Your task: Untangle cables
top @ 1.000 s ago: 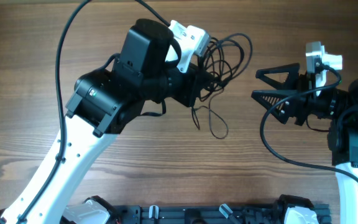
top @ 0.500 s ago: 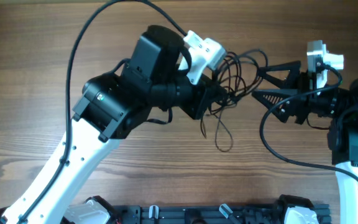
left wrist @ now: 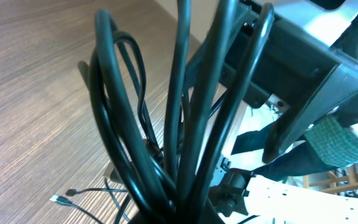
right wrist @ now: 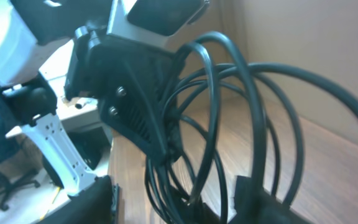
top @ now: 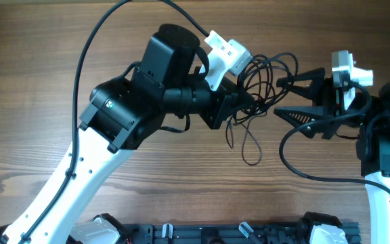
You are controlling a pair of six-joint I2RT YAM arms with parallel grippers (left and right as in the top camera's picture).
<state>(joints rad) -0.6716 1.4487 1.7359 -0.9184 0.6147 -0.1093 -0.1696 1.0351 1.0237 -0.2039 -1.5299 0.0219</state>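
Observation:
The cables [top: 271, 73] are thin black wires in loose loops, with a tail [top: 250, 146] hanging down toward the table. My left gripper [top: 241, 105] is shut on the bundle and holds it up. In the left wrist view the cables [left wrist: 179, 124] fill the foreground and hide the jaws; two small plug ends [left wrist: 59, 199] hang above the wood. My right gripper [top: 281, 97] is open, its fingertips at the right side of the loops. In the right wrist view the loops [right wrist: 229, 118] hang between my open right fingers [right wrist: 179, 205], with the left gripper [right wrist: 135, 93] behind.
The wooden table [top: 80, 27] runs under both arms. The left arm's thick black cable [top: 87, 61] arcs over the left side. The right arm's cable [top: 296, 163] loops below it. A black rail [top: 215, 234] lies along the front edge.
My left arm has carried the cable bundle to the right, up to the right gripper. The right gripper's open fingers now reach the loops.

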